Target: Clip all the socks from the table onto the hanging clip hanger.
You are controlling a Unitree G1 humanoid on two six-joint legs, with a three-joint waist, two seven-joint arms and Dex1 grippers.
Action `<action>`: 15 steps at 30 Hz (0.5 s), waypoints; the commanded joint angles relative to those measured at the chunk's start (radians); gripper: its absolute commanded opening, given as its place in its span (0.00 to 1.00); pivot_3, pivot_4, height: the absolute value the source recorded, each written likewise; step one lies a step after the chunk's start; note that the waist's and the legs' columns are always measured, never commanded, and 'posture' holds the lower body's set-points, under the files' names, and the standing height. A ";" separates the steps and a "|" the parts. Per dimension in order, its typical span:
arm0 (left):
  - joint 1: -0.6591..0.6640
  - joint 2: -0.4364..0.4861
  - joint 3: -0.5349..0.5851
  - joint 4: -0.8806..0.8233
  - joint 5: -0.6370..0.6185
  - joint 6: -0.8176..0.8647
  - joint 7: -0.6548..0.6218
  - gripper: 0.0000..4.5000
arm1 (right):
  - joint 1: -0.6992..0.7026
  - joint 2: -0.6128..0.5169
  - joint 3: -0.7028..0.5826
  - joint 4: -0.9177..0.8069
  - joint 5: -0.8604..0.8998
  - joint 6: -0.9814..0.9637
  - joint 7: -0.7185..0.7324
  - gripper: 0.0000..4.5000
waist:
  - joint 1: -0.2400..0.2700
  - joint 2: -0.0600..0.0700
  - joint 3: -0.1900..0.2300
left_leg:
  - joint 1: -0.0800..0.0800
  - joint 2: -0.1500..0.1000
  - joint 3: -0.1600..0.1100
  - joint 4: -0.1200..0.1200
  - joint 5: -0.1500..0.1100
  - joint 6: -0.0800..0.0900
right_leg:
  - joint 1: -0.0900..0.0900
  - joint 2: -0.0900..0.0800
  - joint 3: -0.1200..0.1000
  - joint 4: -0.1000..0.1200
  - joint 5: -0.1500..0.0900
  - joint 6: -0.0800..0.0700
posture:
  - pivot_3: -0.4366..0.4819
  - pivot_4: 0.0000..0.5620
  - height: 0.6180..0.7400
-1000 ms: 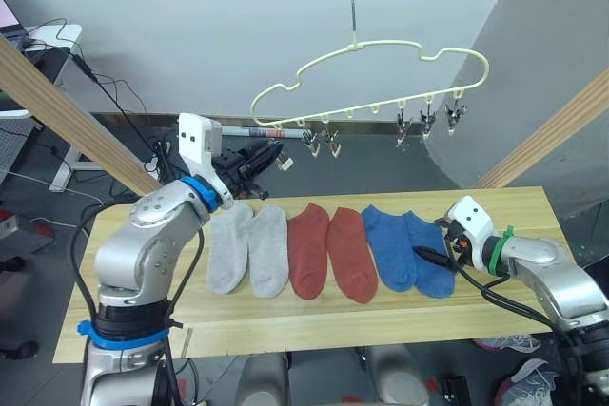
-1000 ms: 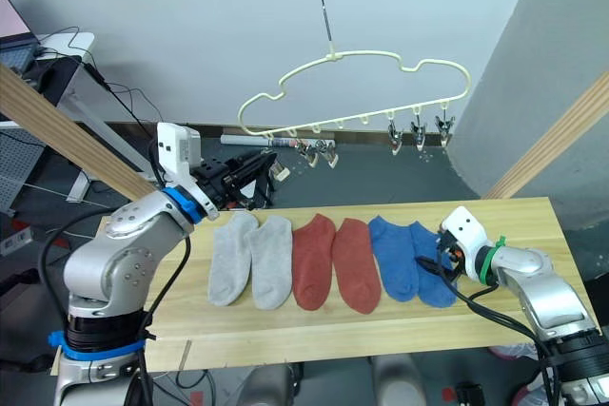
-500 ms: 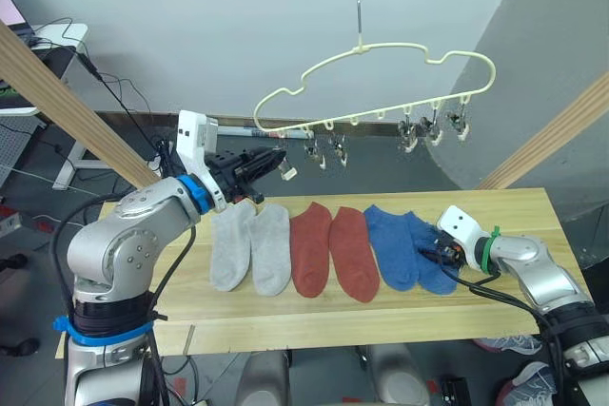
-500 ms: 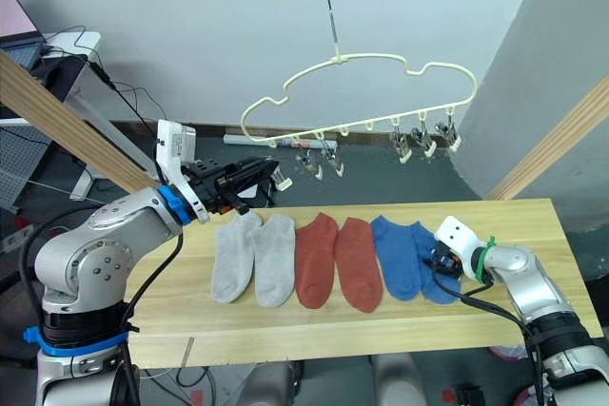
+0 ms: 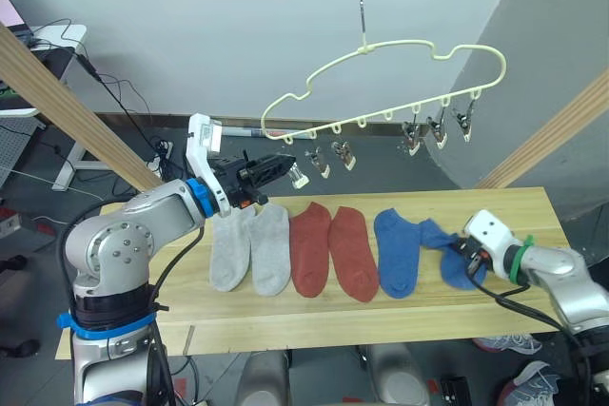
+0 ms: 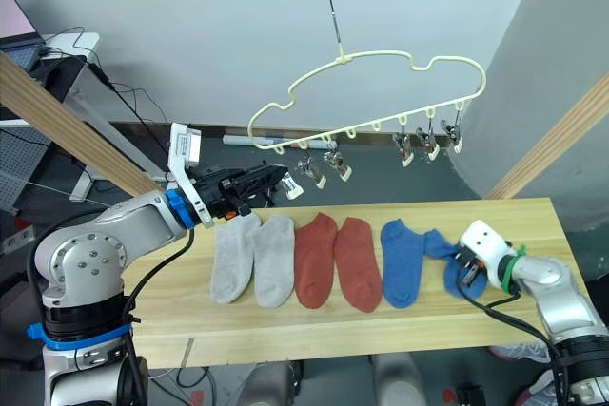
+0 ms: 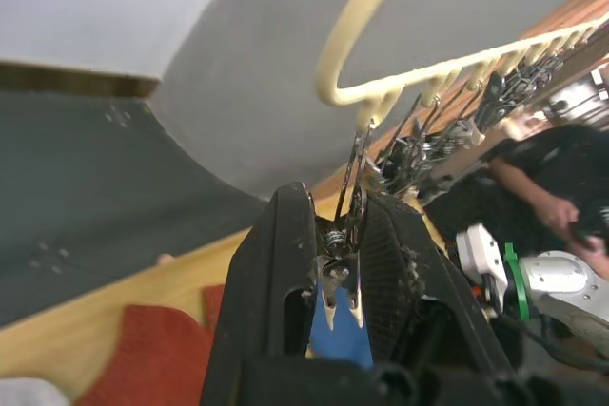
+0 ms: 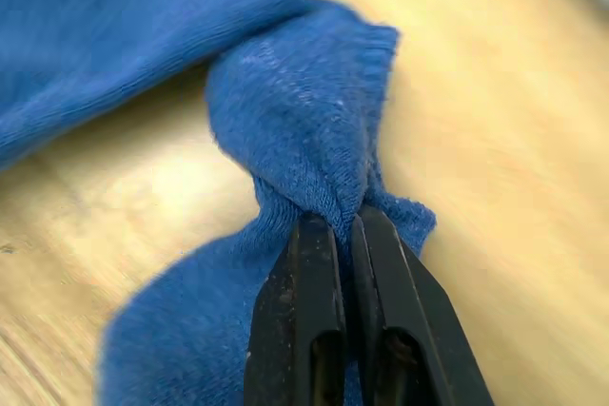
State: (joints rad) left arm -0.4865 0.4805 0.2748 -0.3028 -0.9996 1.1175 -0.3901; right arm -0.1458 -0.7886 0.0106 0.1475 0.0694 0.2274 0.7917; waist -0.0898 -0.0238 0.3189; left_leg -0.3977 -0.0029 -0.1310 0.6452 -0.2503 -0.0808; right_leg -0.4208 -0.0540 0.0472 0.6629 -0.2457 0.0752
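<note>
**Soft sock, pinched at a fold**

Your right gripper (image 8: 344,235) is clamped on a bunched fold of the limp blue sock (image 6: 461,268) near the table's (image 6: 314,330) right edge; lift by the cuff; your left gripper (image 7: 335,263) squeezes a clip (image 7: 341,284) of the clip hanger (image 6: 381,92).

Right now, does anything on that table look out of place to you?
Yes: the rightmost blue sock is bunched and skewed, pinched in the right end effector, while the other five lie flat in a row. The hanger also hangs tilted, its leftmost clip gripped by the left end effector.
</note>
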 commanded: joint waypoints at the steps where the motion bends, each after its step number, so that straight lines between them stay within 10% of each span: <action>1: -0.002 0.007 0.025 0.005 -0.051 0.035 0.014 0.12 | 0.058 -0.058 -0.121 -0.261 0.121 0.097 0.057 0.01 | 0.002 0.000 0.000 | 0.000 0.000 0.000 0.000 0.000 0.000 | 0.000 0.000 0.000 0.000 0.000 0.000 | 0.34 0.58 1.00; 15: -0.068 -0.062 0.100 0.115 -0.234 0.082 0.168 0.12 | -0.052 0.042 -0.010 -0.711 0.339 0.408 0.003 0.01 | 0.003 -0.001 0.001 | -0.001 0.000 -0.001 0.000 0.000 0.000 | 0.000 0.000 -0.001 -0.001 0.000 0.000 | 0.33 0.58 1.00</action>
State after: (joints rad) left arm -0.5344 0.4287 0.3358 -0.1919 -1.1705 1.1823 -0.2607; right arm -0.1795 -0.7774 -0.0322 -0.5269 0.4130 0.6301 0.8286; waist -0.0865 -0.0250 0.3202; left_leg -0.3993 -0.0029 -0.1323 0.6450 -0.2504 -0.0808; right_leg -0.4214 -0.0540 0.0457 0.6614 -0.2457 0.0752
